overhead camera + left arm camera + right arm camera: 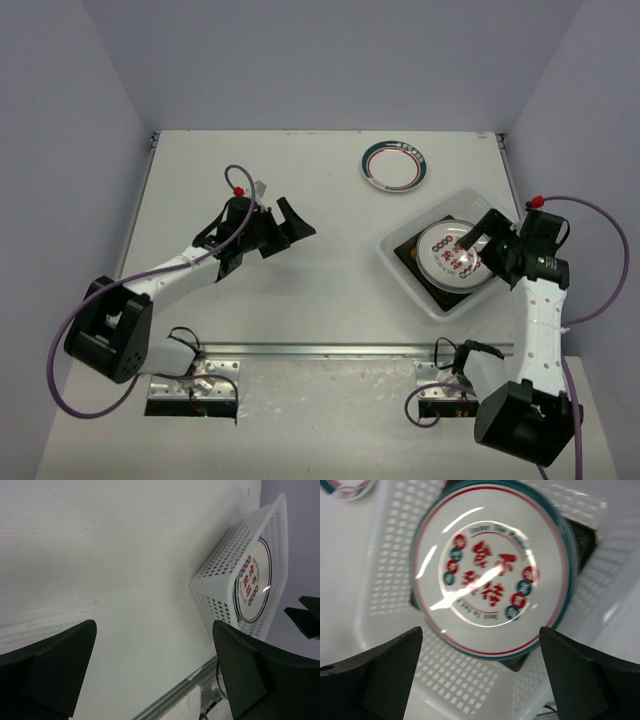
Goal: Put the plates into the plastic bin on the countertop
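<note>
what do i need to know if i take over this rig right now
Left gripper: open, empty, over the middle of the countertop.
Right gripper: open, empty, above the plastic bin.
Done: a round white plate with red characters lies in the bin on top of a dark square plate.
Left: one teal-rimmed round plate sits on the countertop beyond the bin, not yet in it.
</note>
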You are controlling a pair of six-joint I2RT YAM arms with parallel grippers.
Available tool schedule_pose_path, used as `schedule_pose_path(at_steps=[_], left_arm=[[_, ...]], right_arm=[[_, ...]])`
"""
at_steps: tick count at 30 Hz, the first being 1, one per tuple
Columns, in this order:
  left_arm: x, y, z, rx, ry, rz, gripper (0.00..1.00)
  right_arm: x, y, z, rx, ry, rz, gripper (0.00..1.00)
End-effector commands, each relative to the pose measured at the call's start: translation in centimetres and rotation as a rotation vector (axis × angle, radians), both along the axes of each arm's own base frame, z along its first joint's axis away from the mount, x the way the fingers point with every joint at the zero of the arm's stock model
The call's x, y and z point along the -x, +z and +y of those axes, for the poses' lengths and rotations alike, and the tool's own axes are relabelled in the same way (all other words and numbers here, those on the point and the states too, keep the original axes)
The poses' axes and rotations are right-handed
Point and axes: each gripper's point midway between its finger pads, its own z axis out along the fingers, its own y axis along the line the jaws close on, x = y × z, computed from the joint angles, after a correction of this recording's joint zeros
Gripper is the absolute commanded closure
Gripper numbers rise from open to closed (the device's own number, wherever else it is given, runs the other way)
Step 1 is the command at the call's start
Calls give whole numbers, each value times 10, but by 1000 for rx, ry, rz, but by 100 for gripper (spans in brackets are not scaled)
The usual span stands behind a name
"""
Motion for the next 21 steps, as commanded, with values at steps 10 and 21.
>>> schedule_pose_path(at_steps=[10,21], left_arm=[[-194,3,-87,221,134,-99,2],[-269,-56,-145,273,192,-76,1]], right_arm=[[24,176,111,29,535,-513,1],[-14,173,93,176,459,-311,1]])
